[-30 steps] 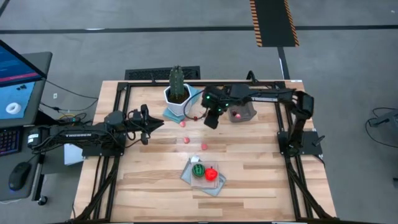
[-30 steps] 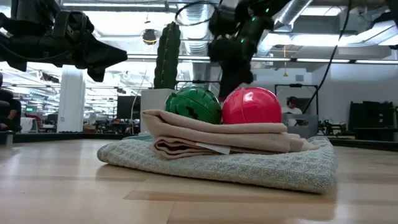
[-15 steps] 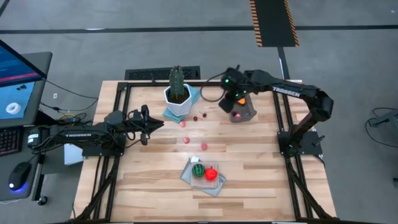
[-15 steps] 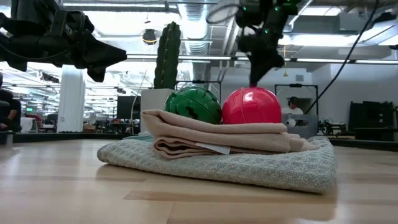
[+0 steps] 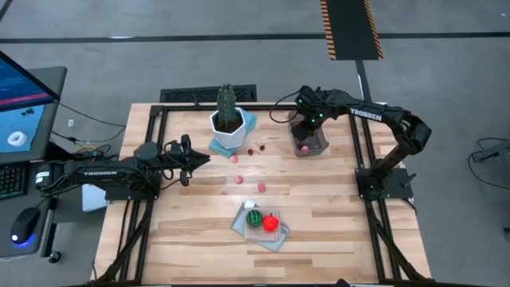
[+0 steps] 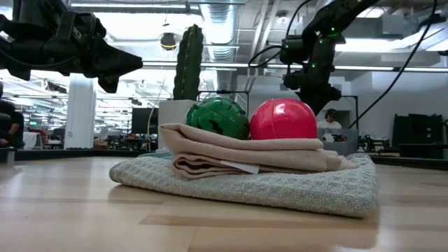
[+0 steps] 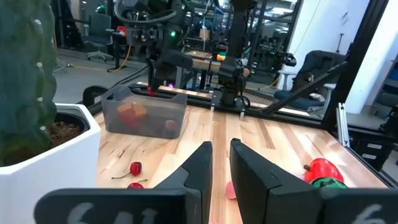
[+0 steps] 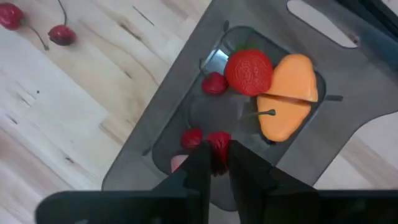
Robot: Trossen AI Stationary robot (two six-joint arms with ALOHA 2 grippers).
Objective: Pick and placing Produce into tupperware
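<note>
The tupperware (image 5: 311,145) is a translucent grey tub on the table's far right, also in the left wrist view (image 7: 144,117). It holds an orange piece (image 8: 286,96), a red strawberry-like piece (image 8: 249,70) and small red bits. My right gripper (image 5: 305,134) (image 8: 219,158) stands over the tub, opening on a small red piece. My left gripper (image 5: 185,153) (image 7: 221,165) hovers at the table's left, with a narrow gap between its fingers. Two cherries (image 5: 255,148) and pink bits (image 5: 238,180) lie on the wood. A green striped ball (image 5: 253,218) and a red piece (image 5: 271,222) rest on a folded cloth. My right gripper is letting go of a small red berry-like piece (image 8: 218,143) between its two fingers. The fingers come from above, pointing down into the tub's opening. Whether the piece is lifted clear of the tub's floor or touches it, I cannot tell. Another red bit (image 8: 191,138) lies right beside it.
A tall green cactus in a white pot (image 5: 227,119) stands left of the tub, on a blue mat. The folded cloth (image 5: 259,231) (image 6: 245,175) lies near the table's near edge. A black frame rims the table. Bare wood lies between the cherries and the cloth.
My right gripper has moved from mid-table beside the cherries toward the table's right and far edge, to above the tub, and its arm has swung about with it. The cherries, the pink bits and the balls on the cloth have stayed where they were.
</note>
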